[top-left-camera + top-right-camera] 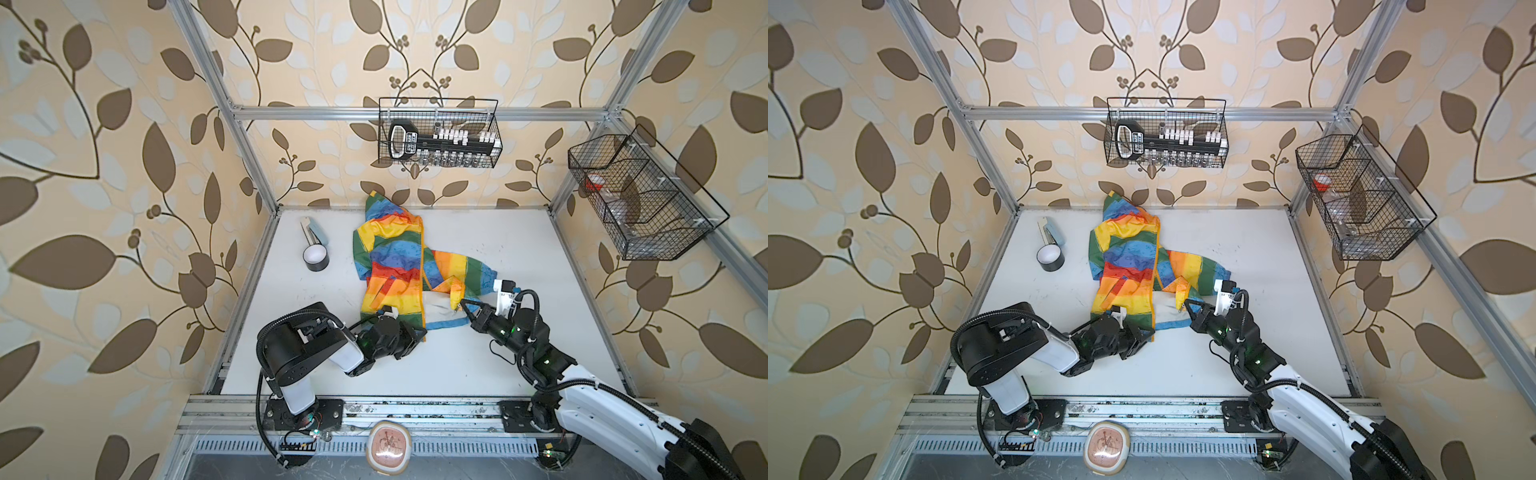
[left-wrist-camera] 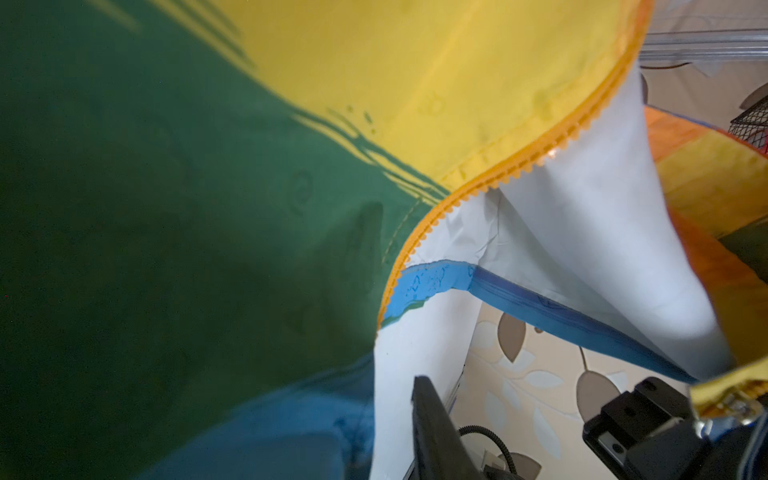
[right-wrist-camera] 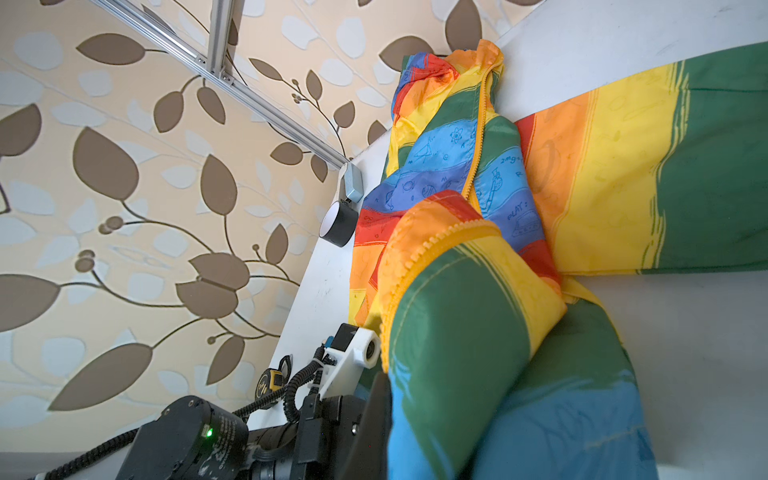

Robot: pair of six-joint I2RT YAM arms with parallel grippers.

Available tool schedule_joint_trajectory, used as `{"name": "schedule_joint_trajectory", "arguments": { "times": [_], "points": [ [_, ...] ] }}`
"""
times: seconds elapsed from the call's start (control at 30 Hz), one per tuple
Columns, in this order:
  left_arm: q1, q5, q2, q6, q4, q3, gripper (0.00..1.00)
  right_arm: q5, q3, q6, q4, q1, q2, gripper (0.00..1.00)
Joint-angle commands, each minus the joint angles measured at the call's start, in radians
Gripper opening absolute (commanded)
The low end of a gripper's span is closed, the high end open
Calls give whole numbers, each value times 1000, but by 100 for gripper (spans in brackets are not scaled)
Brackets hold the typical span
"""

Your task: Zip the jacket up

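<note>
Left gripper [image 1: 409, 332] is part open at the bottom hem of the jacket [image 1: 390, 257], beside the orange zipper [image 1: 422, 266]. Jacket lies crumpled mid-table [image 1: 415, 374], hood toward the back wall, front open, white lining showing; bands of red, orange, yellow, green, blue. Blue band [image 3: 440, 166] carries printed doodles and writing: "2mg+", "PLAY:". Right gripper [image 1: 462, 306] is clamped on the other front edge, holding a yellow fold up.
</note>
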State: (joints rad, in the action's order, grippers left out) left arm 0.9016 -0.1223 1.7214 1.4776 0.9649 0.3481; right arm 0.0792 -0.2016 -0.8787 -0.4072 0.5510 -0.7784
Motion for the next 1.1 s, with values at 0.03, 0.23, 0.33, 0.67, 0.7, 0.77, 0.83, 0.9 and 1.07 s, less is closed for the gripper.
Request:
{"name": "schedule_joint_trajectory", "arguments": {
  "times": [0.03,0.23,0.33,0.67,0.7,0.77,0.83,0.9,1.07],
  "points": [
    [-10,24,-13,-1,-84,-24,26,13,15,-12,-14,-2,12,0],
    [-10,28,-17,-1,-87,-29,25,17,16,-12,-16,-2,12,0],
    [-10,34,-26,0,-94,-35,28,18,16,-13,-15,1,13,0],
    [-10,39,-40,-6,-114,-37,27,16,16,-13,-21,9,11,0],
    [-10,37,-35,-5,-109,-34,26,17,16,-13,-21,8,10,0],
    [-10,29,-16,-5,-91,-28,23,17,18,-13,-19,8,11,0],
    [-10,22,1,-2,-76,-23,20,17,18,-14,-19,10,12,0],
    [-10,19,15,1,-61,-22,16,19,18,-12,-16,9,15,0],
    [-10,15,24,0,-44,-19,9,17,20,-7,-3,9,31,0]
  ]
}}
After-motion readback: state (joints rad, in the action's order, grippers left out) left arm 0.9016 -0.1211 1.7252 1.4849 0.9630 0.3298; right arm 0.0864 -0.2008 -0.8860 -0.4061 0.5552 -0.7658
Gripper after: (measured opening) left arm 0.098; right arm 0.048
